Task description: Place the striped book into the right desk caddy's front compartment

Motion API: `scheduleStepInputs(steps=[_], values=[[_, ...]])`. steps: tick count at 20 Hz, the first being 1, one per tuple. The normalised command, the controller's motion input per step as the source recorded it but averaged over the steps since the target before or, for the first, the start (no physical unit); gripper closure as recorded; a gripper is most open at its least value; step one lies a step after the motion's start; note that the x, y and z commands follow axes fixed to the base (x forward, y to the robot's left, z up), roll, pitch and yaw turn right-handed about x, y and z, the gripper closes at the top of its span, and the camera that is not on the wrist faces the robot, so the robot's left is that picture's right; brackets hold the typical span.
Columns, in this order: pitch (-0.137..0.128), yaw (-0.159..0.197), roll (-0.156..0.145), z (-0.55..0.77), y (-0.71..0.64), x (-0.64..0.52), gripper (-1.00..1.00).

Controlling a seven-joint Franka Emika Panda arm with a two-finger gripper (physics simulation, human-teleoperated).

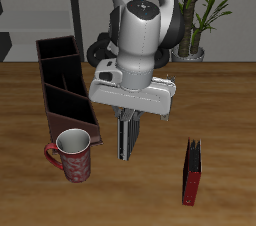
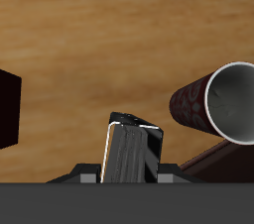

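The striped book (image 1: 126, 138) hangs upright under my gripper (image 1: 127, 122), which is shut on its top edge. In the wrist view the same striped book (image 2: 131, 154) shows edge-on between the jaws of the gripper (image 2: 131, 173). The right desk caddy (image 1: 62, 82), a long dark reddish-brown box with dividers, lies beside the book and runs toward the back of the table. Its nearest end section sits just behind the mug (image 1: 72, 156). A corner of the caddy (image 2: 216, 159) shows in the wrist view below the mug (image 2: 220, 104).
A red patterned mug stands close to the held book, just in front of the caddy's near end. A red-and-black book (image 1: 191, 171) stands upright near the table's front edge, on the other side of the gripper. It shows as a dark block (image 2: 9, 109) in the wrist view. A potted plant (image 1: 200, 10) is at the back.
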Motion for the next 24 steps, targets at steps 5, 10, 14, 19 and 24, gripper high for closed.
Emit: scheduleStepInputs(steps=[5, 10, 14, 19, 24], values=[[-0.072, 0.073, 0.002, 0.47, -0.12, -0.44, 1.00], [-0.076, 0.099, -0.006, 0.47, -0.12, -0.61, 1.00], [-0.044, 0.098, 0.010, 0.30, -0.06, -0.58, 1.00], [-0.034, 0.066, 0.004, 0.24, -0.04, -0.53, 1.00], [-0.018, 0.050, 0.002, 0.08, -0.01, -0.37, 1.00]])
